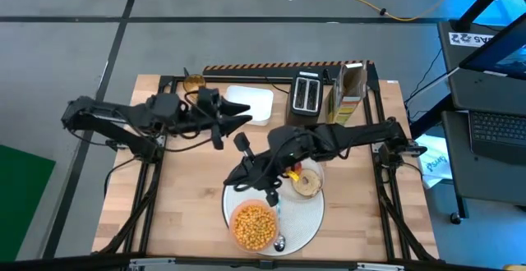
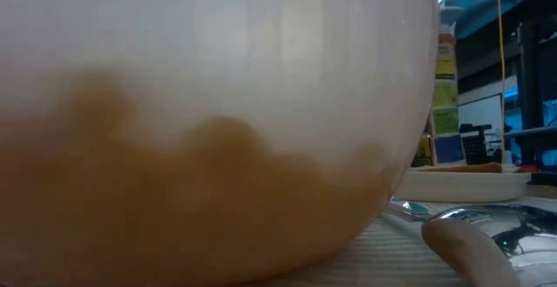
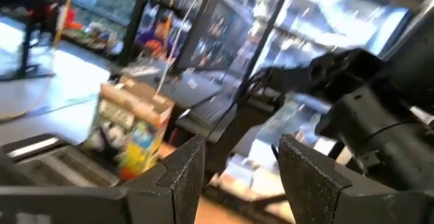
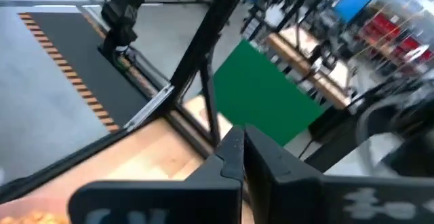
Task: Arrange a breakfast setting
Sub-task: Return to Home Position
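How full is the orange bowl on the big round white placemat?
Filled with cereal: in the high view, yellow cereal puffs cover the whole inside of the orange bowl; the low view shows them partway up its wall.

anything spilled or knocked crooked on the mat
Nothing stands out. The cereal puffs sit inside the orange bowl, the spoon lies beside it on the placemat, the bagel is on its plate. The right arm hides part of the mat.
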Controlling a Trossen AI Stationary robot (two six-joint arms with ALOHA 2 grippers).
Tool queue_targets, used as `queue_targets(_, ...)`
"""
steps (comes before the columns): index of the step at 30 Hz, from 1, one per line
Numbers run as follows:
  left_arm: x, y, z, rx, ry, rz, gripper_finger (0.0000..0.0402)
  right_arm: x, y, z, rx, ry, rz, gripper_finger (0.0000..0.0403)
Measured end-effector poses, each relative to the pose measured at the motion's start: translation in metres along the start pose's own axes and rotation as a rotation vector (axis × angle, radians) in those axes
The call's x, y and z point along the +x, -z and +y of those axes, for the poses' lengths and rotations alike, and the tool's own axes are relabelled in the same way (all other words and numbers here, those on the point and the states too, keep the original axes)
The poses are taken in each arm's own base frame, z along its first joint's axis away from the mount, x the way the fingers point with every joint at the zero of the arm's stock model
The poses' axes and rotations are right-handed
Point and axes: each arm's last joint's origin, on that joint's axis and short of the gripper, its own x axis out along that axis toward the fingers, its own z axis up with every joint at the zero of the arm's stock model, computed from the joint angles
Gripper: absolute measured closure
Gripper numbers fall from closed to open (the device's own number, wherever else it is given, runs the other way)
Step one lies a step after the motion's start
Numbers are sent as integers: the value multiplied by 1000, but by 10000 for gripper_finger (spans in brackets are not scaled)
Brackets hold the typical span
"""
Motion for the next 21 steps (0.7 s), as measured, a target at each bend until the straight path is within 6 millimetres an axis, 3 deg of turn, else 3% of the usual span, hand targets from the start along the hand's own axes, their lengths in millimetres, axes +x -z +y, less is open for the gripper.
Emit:
queue_targets(7,9,23,29,-126,14,-110,227,-26,-16,-4,-20,5,-27,403)
queue_targets(15,5,9,26,-175,85,-274,228,-41,-17,-3,-32,-9,19,403)
queue_targets(21,4,10,22,-170,59,-285,228,-26,13,17,86,-43,-114,403)
